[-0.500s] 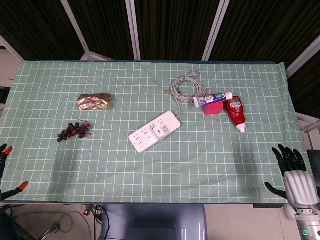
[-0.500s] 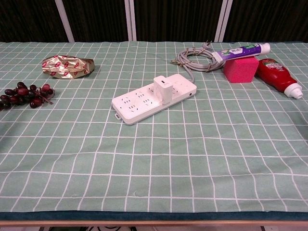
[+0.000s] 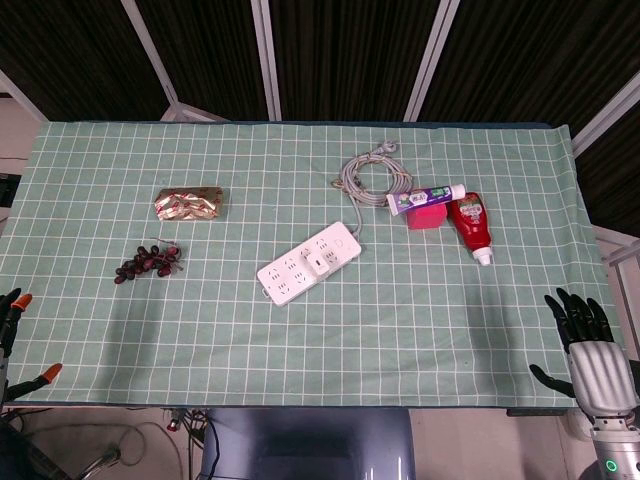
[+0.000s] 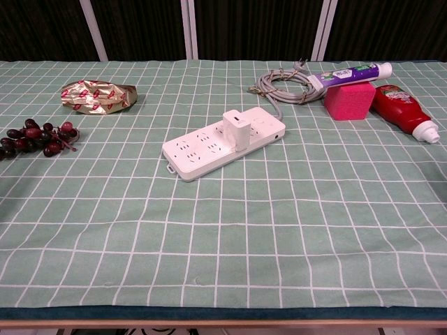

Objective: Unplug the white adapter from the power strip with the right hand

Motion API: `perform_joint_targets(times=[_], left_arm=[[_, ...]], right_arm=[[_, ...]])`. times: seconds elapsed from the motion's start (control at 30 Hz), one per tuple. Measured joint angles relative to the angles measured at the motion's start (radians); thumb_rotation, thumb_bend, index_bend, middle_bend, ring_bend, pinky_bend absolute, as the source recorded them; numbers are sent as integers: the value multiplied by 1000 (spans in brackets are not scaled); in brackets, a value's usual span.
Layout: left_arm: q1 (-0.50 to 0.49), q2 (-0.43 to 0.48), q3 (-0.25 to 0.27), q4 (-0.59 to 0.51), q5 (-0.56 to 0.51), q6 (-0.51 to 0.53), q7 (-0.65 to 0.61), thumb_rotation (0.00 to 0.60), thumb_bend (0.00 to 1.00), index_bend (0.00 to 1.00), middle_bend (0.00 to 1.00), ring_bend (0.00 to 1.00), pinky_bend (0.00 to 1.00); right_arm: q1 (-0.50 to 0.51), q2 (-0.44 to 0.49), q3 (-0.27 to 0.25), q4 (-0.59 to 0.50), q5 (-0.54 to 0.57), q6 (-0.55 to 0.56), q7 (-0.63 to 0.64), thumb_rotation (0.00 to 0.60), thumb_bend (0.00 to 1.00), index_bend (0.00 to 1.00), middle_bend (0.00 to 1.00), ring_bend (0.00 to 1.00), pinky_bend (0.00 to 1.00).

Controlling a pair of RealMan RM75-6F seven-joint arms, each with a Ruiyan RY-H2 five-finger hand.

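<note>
A white power strip (image 3: 306,265) (image 4: 220,145) lies at a slant in the middle of the green checked cloth. The white adapter (image 3: 319,263) (image 4: 236,130) stands upright, plugged into it near its middle. The strip's grey cable (image 3: 372,176) (image 4: 283,86) is coiled behind it. My right hand (image 3: 588,347) hangs at the table's front right corner, fingers spread, holding nothing, far from the strip. Only the orange-tipped fingers of my left hand (image 3: 14,335) show at the front left edge, apart and empty. Neither hand appears in the chest view.
A gold foil packet (image 3: 189,204) (image 4: 98,95) and a bunch of dark grapes (image 3: 147,262) (image 4: 36,137) lie to the left. At the right stand a pink block (image 3: 427,215) (image 4: 349,100) with a toothpaste tube (image 3: 425,197) (image 4: 349,72) on it, and a red ketchup bottle (image 3: 471,226) (image 4: 401,111).
My left hand's fingers have slipped slightly lower and outward at the front left edge. The right hand and the objects on the table have not moved.
</note>
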State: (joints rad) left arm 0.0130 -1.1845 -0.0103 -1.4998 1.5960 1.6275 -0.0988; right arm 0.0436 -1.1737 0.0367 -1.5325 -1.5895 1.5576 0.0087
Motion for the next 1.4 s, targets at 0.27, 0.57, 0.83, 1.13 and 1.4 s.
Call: perform_joint_targets(times=[0.27, 0.57, 0.83, 1.13, 1.4], left_arm=[[-44, 5, -2, -53, 32, -45, 60, 600, 246, 21, 0, 0, 16], [-183, 19, -41, -212, 85, -203, 245, 600, 403, 46, 0, 0, 51], [-335, -40, -102, -326, 5, -440, 454, 600, 503, 48, 3, 1, 64], [-502, -185, -174, -335, -177, -637, 644, 600, 523, 57, 24, 2, 73], [-602, -300, -201, -276, -330, -724, 742, 600, 524, 116, 59, 30, 97]], right_arm=[[2, 4, 1, -8, 7, -8, -6, 600, 184, 0, 0, 0, 0], [37, 27, 28, -60, 26, -47, -48, 600, 184, 0, 0, 0, 0], [99, 66, 76, -204, 60, -116, -179, 600, 184, 0, 0, 0, 0], [200, 88, 150, -315, 173, -236, -342, 600, 183, 0, 0, 0, 0], [304, 77, 211, -365, 311, -340, -477, 600, 183, 0, 0, 0, 0]])
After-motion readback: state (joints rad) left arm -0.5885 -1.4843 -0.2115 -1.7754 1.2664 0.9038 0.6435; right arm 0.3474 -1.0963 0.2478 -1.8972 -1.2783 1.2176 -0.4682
